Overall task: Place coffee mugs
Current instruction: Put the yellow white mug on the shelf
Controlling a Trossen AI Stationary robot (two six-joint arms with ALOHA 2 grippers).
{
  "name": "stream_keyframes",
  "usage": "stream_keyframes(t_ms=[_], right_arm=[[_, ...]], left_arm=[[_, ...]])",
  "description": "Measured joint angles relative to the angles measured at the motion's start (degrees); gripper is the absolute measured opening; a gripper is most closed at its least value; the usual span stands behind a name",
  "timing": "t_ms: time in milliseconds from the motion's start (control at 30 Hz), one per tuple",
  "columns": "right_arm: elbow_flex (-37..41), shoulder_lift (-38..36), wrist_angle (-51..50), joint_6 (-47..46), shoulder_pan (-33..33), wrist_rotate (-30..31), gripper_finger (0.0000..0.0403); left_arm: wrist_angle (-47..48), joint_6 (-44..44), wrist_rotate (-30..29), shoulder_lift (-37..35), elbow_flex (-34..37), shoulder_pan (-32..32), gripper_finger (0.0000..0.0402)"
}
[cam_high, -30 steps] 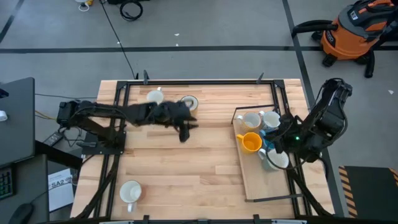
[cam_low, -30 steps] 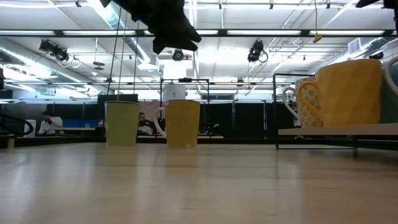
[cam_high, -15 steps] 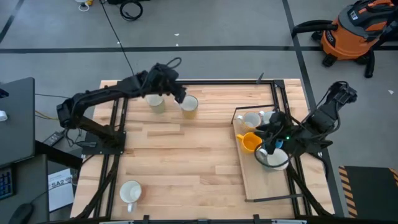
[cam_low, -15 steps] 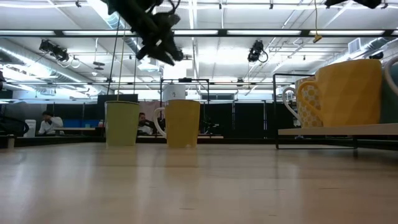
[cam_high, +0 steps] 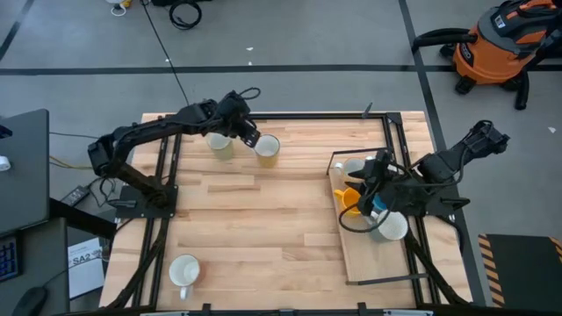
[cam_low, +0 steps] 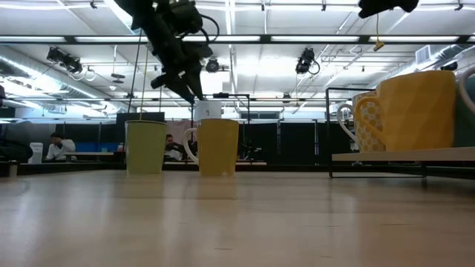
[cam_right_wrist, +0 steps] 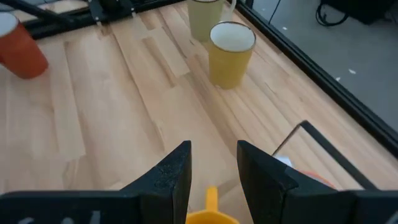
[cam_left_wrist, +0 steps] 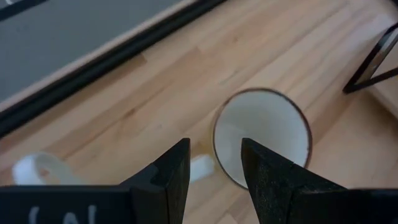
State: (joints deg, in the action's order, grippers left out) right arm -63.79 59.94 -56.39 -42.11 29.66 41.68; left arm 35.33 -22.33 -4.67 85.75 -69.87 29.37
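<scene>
A green and a yellow coffee mug (cam_high: 221, 145) (cam_high: 267, 147) stand upright near the table's far edge. My left gripper (cam_high: 253, 139) hangs open just above and between them. The left wrist view looks down into the right-hand mug (cam_left_wrist: 261, 134). A red mug (cam_high: 183, 270) stands at the near left. Several more mugs, a yellow one (cam_high: 351, 200) among them, stand on the wooden tray (cam_high: 347, 254) at the right. My right gripper (cam_high: 360, 183) hovers open over the yellow mug (cam_right_wrist: 211, 214), nothing between its fingers.
Black frame rails (cam_high: 167, 175) run along the table's left, far and right sides. The tray has a thin black wire rim (cam_high: 386, 149). Bare wood lies across the table's middle (cam_high: 263, 219). An orange vacuum (cam_high: 496, 44) stands on the floor beyond the table.
My left gripper has swung from the table's middle toward the far edge and now hangs over the green and yellow mugs, its wrist turned. My right gripper has moved toward the table's left across the tray and rolled, ending above the tray's yellow mug. No mug has moved.
</scene>
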Motion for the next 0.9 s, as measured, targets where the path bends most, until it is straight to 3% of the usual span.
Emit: stream_keyframes(t_ms=[400,900], right_arm=[[0.00,3.73,2.42,6.34,-5.90,-6.98,0.0134],[0.04,5.60,4.42,7.59,-7.42,-10.41,0.0134]], left_arm=[[-2.17,-0.82,-0.49,8.52,-0.09,-3.67,0.0151],[-3.82,-0.61,-0.55,9.97,0.04,-3.87,0.0151]])
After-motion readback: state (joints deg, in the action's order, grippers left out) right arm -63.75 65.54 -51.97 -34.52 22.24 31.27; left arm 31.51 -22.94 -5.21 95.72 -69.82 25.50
